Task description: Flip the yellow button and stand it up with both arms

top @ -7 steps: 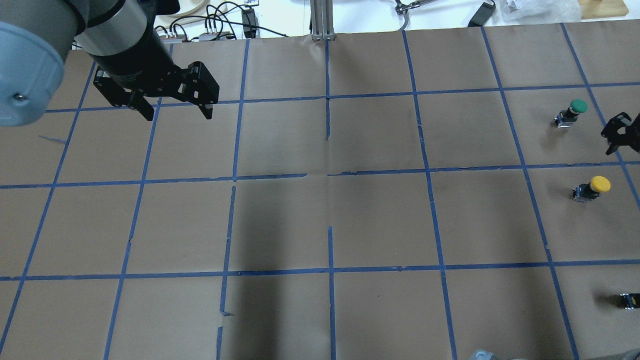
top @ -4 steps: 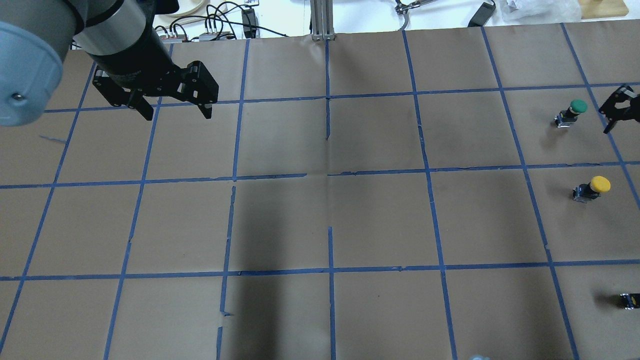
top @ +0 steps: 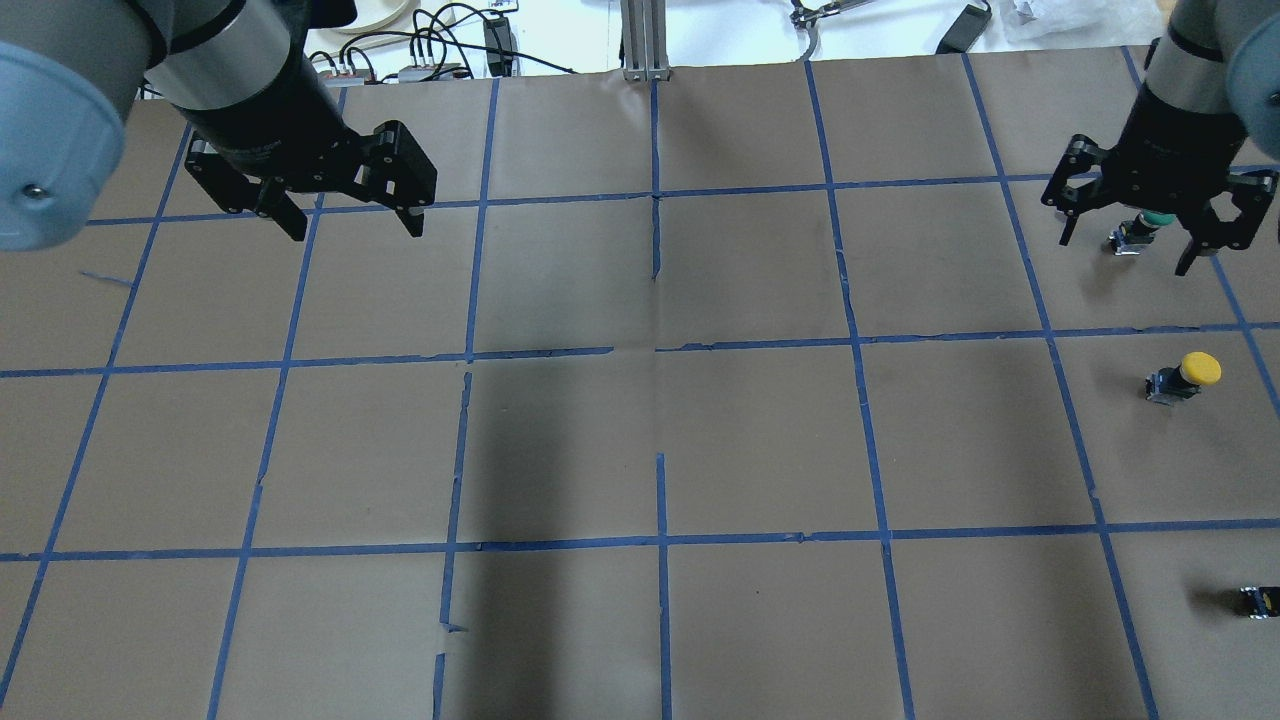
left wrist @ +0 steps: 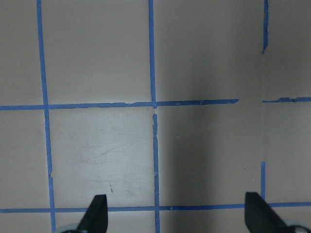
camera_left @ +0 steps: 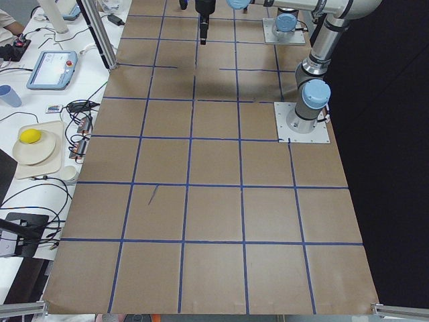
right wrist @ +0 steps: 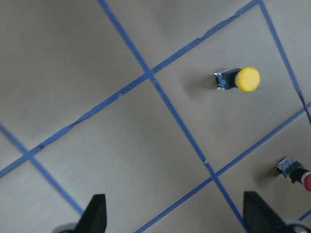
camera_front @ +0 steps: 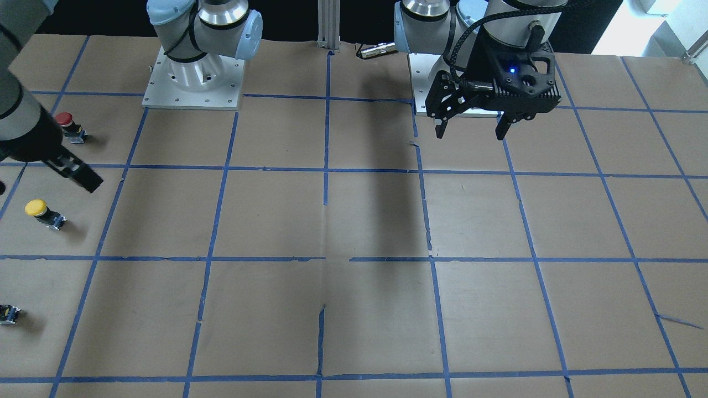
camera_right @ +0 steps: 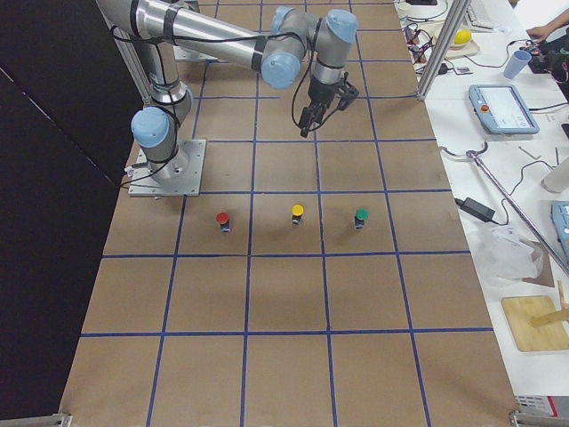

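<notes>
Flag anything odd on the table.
The tape grid is torn, with gaps near the centre, and a stray tape sliver lies askew on the robot's left side.

2 silver arms — blue caps, black tools.
</notes>
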You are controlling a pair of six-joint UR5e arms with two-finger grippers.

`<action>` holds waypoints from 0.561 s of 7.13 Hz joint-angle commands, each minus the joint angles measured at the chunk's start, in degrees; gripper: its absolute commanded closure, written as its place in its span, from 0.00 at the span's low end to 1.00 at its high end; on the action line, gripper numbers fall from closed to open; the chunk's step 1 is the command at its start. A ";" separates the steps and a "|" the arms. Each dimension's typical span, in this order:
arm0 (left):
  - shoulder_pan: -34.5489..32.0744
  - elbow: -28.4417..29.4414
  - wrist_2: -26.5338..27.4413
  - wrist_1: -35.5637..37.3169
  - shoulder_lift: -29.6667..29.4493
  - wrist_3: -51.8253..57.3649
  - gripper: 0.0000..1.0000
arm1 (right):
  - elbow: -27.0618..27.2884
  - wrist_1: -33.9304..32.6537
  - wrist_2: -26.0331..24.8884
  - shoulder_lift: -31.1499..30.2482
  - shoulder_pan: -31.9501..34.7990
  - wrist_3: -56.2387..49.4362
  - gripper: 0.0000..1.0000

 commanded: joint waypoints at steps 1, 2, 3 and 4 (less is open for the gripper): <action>0.28 0.09 -1.44 -0.44 0.01 0.02 0.01 | 0.38 4.07 10.93 -5.77 6.20 -4.71 0.00; 0.45 0.17 -2.84 -1.31 0.01 -0.07 0.01 | 1.25 5.05 11.06 -7.54 6.30 -8.38 0.00; 0.98 0.17 -2.94 -1.49 0.01 0.02 0.01 | 3.00 5.15 11.06 -9.38 6.39 -11.90 0.00; 1.07 0.17 -2.94 -1.50 0.01 0.02 0.01 | 3.54 4.36 11.06 -9.23 6.39 -12.11 0.00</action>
